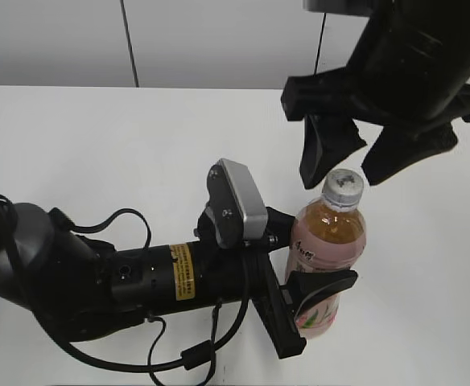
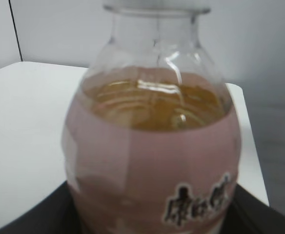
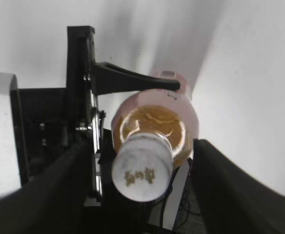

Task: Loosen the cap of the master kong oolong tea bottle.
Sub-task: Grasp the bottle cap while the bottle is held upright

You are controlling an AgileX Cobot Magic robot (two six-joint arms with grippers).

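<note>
The oolong tea bottle [image 1: 327, 249], clear with amber tea and a pink label, stands upright on the white table. My left gripper [image 1: 311, 293] is shut on the bottle's lower body; in the left wrist view the bottle [image 2: 152, 161] fills the frame between the dark jaws. The white cap [image 1: 344, 186] with a gold logo sits on top. My right gripper [image 1: 348, 165] hovers just above the cap, open, one finger on each side and not touching. In the right wrist view the cap [image 3: 142, 168] lies between my spread fingers [image 3: 137, 195], with the bottle [image 3: 154, 126] below it.
The white table [image 1: 98, 153] stretches left and back to a pale wall. The left arm with its cables [image 1: 114, 281] lies along the front left. The table's far corner shows in the left wrist view [image 2: 245, 122].
</note>
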